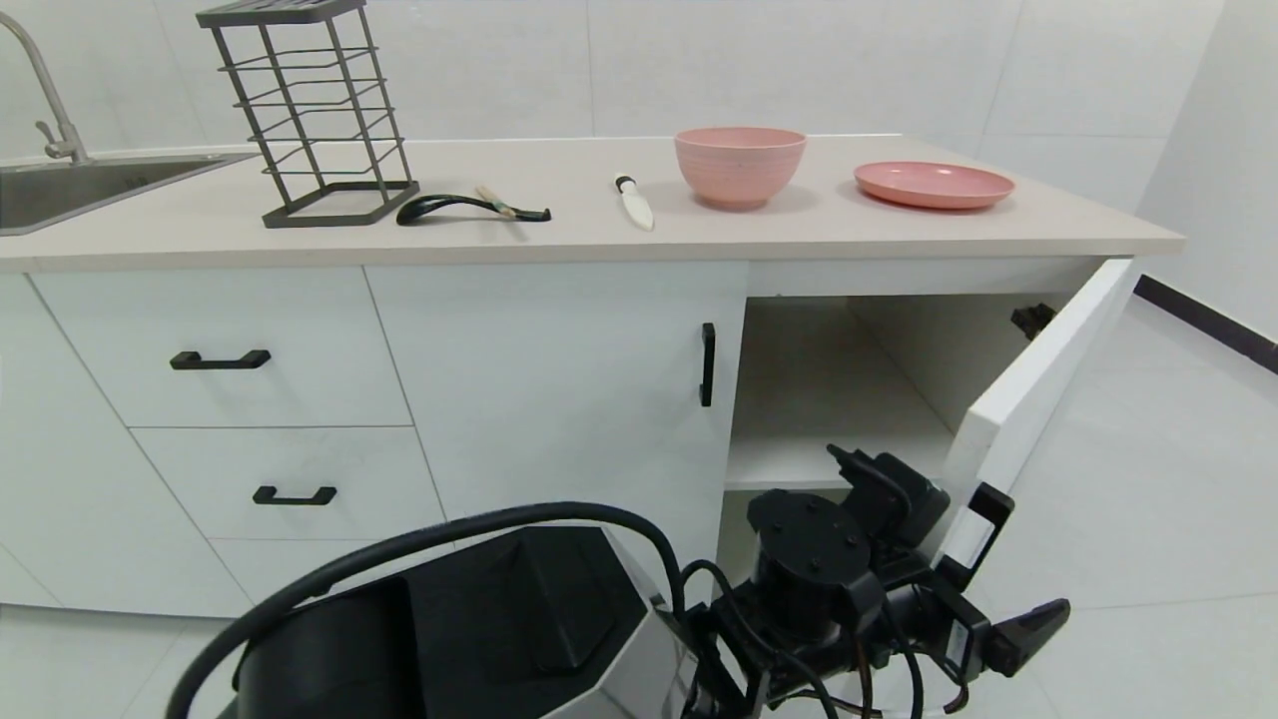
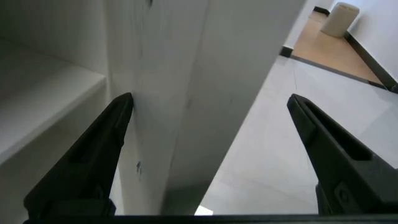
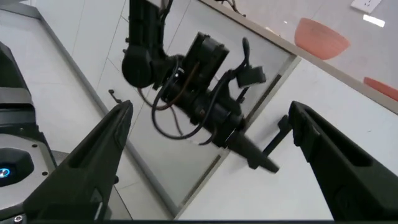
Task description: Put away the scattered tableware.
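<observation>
On the countertop lie a pink bowl, a pink plate, a white-bladed knife, a black spoon and chopsticks. The bowl and plate also show in the right wrist view. Low down, my left gripper is open and straddles the free edge of the open cabinet door. Its wrist view has the door edge between the spread fingers of the left gripper. My right gripper is open and holds nothing, some way back from the left arm.
A dark wire rack stands on the counter's left, beside a sink with a faucet. The open cabinet has a bare white shelf. Closed drawers and a closed door fill the cabinet front to the left. Open floor lies right of the door.
</observation>
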You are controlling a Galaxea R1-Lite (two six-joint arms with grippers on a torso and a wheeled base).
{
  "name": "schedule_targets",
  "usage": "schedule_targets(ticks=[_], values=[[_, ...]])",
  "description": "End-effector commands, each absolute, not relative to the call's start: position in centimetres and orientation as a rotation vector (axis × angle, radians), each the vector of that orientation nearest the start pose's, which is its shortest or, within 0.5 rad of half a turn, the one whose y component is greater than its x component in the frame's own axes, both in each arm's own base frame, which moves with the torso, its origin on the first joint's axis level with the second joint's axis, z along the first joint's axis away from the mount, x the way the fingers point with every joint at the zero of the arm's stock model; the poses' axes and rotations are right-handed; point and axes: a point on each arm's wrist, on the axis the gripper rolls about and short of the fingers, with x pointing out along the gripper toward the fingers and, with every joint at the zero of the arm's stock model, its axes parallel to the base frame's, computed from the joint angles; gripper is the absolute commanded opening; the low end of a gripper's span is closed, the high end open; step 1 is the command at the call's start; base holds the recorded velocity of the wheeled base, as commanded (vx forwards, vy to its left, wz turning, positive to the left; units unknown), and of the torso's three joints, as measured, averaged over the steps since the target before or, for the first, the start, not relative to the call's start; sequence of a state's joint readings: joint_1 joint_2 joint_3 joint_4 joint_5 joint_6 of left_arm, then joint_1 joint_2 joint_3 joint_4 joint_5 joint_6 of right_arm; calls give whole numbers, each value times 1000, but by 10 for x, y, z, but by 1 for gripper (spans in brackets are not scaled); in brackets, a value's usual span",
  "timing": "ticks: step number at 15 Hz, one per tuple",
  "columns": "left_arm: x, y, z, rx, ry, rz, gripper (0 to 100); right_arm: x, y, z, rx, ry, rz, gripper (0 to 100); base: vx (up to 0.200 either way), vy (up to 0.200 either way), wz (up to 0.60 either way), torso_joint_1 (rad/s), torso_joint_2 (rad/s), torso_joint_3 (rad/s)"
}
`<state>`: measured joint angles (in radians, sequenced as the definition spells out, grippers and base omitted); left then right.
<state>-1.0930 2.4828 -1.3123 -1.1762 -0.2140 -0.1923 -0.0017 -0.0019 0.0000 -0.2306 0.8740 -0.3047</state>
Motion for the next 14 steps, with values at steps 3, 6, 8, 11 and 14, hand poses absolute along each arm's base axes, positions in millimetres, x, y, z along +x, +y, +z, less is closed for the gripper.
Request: schedule_targets(ticks=[3,6,8,11,14], values=[[196,-444,31,-152,150,-1354,100,-34,17,99,-394,-365,828,100,0,0,0,0,0,0],[191,-466,32,-177,101,-1390,100,-41,17,117,-463,-539,794,100,0,0,0,0,0,0],[184,-473,30,-174,106,-1411,100,-52,17,140,-483,-616,781,100,0,0,0,0,0,0],[172,-494,13,-167,120,-1447,100,-74,18,198,-530,-731,753,100,0,0,0,0,0,0],[139,-530,8,-172,113,-1546,100,-78,18,209,-544,-754,744,100,0,0,0,0,0,0]])
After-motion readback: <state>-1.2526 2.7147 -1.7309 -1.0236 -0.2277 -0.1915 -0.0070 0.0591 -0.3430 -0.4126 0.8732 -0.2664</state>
